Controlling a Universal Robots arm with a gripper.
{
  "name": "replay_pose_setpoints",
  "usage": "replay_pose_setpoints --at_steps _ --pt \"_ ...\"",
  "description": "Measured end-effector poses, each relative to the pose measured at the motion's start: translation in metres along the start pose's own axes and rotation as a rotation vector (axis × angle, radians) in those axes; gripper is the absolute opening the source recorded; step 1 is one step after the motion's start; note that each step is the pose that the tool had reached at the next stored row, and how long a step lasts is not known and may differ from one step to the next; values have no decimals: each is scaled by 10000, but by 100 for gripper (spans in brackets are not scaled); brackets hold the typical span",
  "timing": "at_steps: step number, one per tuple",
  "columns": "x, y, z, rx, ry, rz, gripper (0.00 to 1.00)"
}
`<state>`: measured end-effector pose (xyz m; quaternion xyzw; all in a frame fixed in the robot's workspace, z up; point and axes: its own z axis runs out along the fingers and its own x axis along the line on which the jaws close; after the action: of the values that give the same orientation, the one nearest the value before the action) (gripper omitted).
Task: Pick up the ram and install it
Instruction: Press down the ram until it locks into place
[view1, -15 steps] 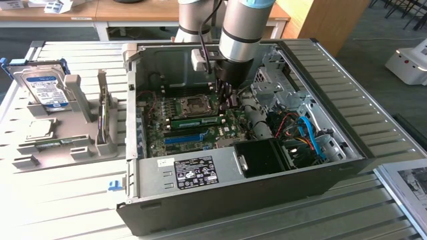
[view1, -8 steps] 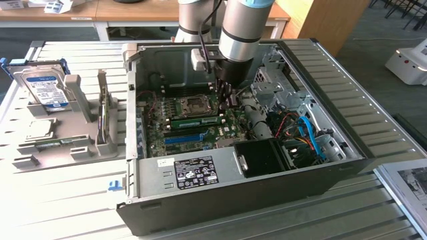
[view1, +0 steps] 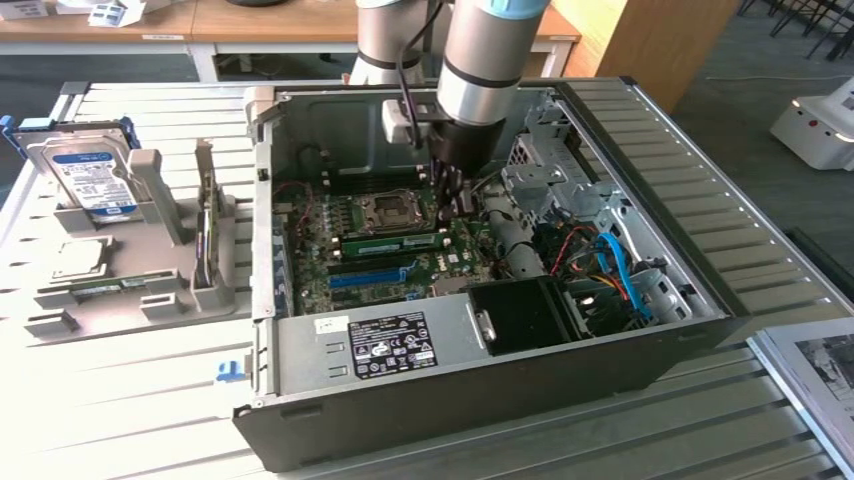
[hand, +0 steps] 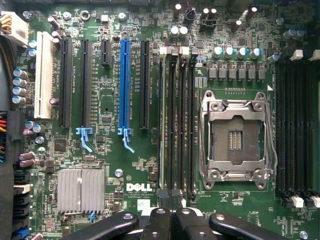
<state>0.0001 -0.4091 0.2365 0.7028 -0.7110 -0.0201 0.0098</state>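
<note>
Looking down into an open black-and-grey metal computer case (view1: 467, 400) at a black two-fingered gripper (view1: 451, 205), hung low over the green motherboard (view1: 314, 265) at about the case's centre. Fingers pressed together (hand: 170, 220), with nothing visibly pinched between them.

Finding the long thin green ram stick (view1: 387, 242) already standing in a black memory slot, at six o'clock from the silver square processor socket (view1: 390, 208) in the exterior view. Seen edge-on from the wrist (hand: 161, 120), in the slot of that bank lying toward the bright blue expansion slot (hand: 124, 85) and away from the socket (hand: 235, 135). Cannot tell whether fully seated, or whether the end latches have snapped home, or whether the fingertips touch its top edge.

Judging the hazards from here:
- Pushing at one end only, likely leaving the far end proud and the stick tilted in its slot
- Sliding off so narrow an edge with closed tips, and so striking the neighbouring empty slots or the small silver capacitors nearby
- Bearing down on a stick not lined up with the slot's key, risking a cracked board or bent contacts
- Snagging the red and blue cables (view1: 607, 265) at three o'clock from the gripper in the exterior view, should the arm swing that way
</note>
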Motion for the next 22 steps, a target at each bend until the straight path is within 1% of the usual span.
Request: replay_pose_setpoints --at_steps 8,22 --pt "1 -2 44 0 0 0 10" --pt "1 -3 74 0 0 0 10"
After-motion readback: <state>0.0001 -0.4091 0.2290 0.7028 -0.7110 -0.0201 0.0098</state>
